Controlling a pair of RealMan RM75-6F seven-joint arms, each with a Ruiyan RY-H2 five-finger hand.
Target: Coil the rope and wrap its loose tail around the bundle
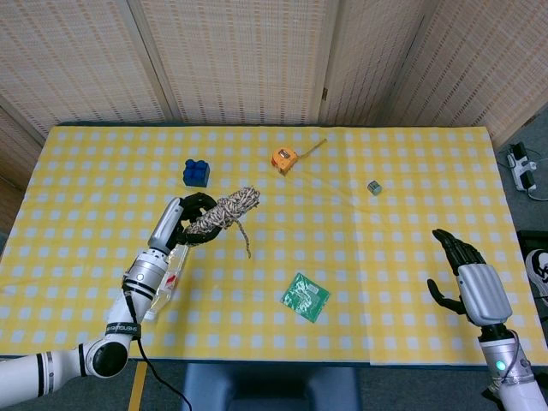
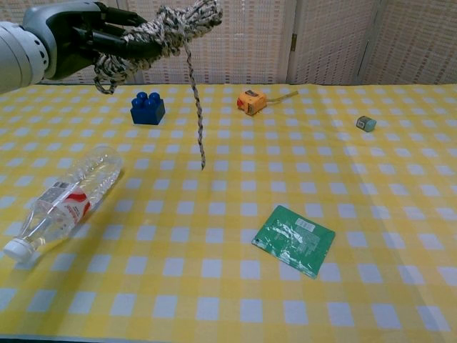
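left hand (image 1: 190,221) grasps the coiled rope (image 1: 224,212); right hand (image 1: 469,280), released, is well apart from it: bring it back under the dangling tail (image 2: 201,121), then wind snugly

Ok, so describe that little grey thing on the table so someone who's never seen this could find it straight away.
Start at the yellow checked table and go to the side far from the robot, where the orange tape measure lies. Further right, alone on the cloth, sits the small grey-green block. It is the smallest thing there, far duller than the tape measure and the blue brick.
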